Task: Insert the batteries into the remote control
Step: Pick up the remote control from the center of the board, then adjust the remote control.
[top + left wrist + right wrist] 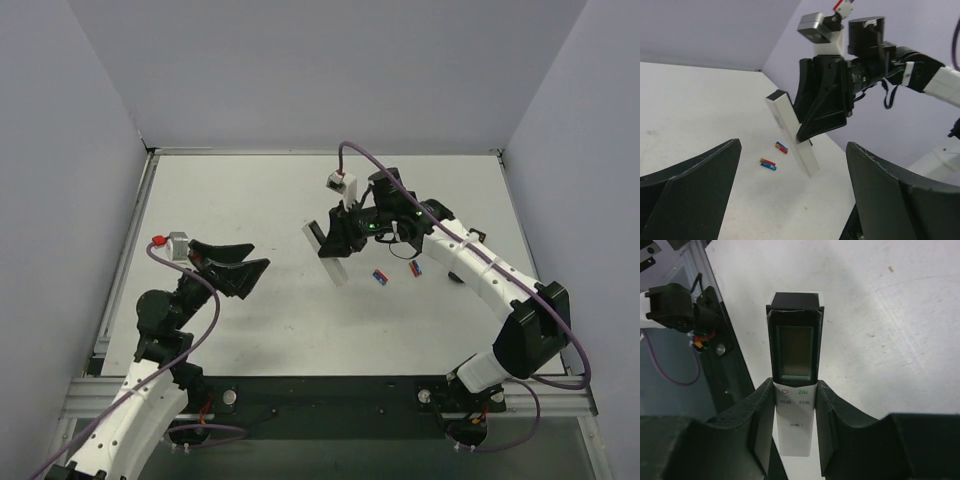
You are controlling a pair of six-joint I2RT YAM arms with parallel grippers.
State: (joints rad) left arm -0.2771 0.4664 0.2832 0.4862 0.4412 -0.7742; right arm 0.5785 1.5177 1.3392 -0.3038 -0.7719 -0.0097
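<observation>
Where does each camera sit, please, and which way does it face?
Top external: above and behind the bases, looking down on the table; both arms show.
Left wrist: faces across the table at the right gripper holding the remote; own open fingers at the bottom.
Right wrist: looks down along the remote; own fingers clamp it.
Shared: the first two both show the batteries.

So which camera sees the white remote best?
The right wrist: the remote fills the middle, screen facing it, gripped by the right pincer. The left wrist sees it tilted, farther off; the top sees it small.
</observation>
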